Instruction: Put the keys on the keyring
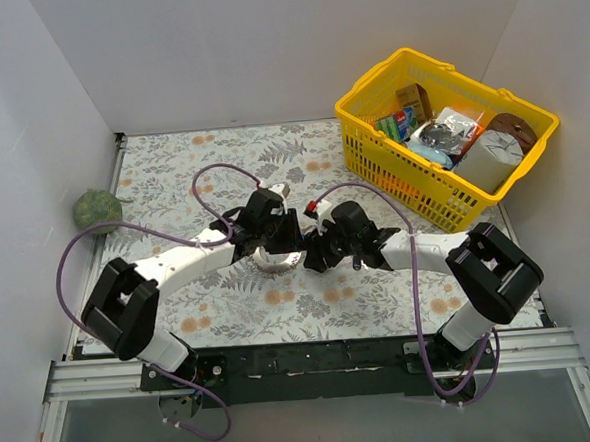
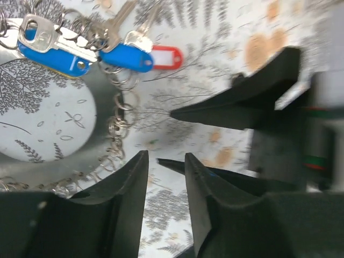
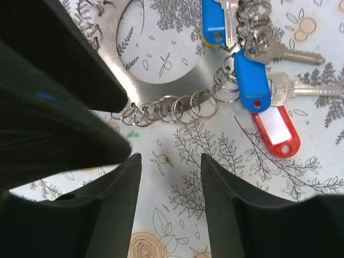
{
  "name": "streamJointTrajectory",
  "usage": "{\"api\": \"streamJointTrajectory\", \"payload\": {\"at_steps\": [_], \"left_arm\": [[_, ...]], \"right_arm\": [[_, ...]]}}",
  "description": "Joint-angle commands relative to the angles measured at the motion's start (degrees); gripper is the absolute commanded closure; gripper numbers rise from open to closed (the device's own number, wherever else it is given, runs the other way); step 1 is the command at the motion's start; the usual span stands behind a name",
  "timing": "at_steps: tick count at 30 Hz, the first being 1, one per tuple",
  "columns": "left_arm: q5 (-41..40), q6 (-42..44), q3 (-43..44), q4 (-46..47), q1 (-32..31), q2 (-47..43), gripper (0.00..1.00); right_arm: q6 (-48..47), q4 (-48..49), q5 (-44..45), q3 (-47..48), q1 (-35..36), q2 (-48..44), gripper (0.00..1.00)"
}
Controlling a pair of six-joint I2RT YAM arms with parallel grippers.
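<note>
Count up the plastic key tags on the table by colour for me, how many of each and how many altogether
Blue key tags: 2
Red key tag: 1
Yellow key tag: 1
Total: 4

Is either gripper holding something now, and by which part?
No. The left gripper and the right gripper are both open and empty; the keyring lies on the table.
</note>
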Motion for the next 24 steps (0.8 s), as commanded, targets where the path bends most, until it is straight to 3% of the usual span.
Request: {"api": "streamJointTrajectory", "payload": {"at_steps": [1, 2, 5, 10, 24], "left_arm": [[0.0, -2.7, -0.9, 2.3, 2.4, -7.8, 0.59], [0.1, -3.1, -1.6, 2.4, 3.2, -8.8, 0.53], [1.6, -4.5, -2.9, 2.2, 6.4, -8.8, 0.50], [2.8, -7.5, -5.2, 2.2, 9.3, -7.3, 0.50], [-2.7, -8.8, -9.4, 2.9, 11.2, -2.4, 0.52]], "right_arm": [[-3.9, 4.8, 4.9, 0.0, 1.9, -3.0, 0.43], [-4.1, 4.8, 5.3, 0.1, 2.1, -2.6, 0.44], [-4.6, 4.6, 5.7, 1.1, 2.3, -0.7, 0.48], [-5.1, 4.2, 5.9, 3.1, 3.2, 2.7, 0.54], [-4.5, 3.2, 9.7, 2.7, 3.9, 1.7, 0.53]]}}
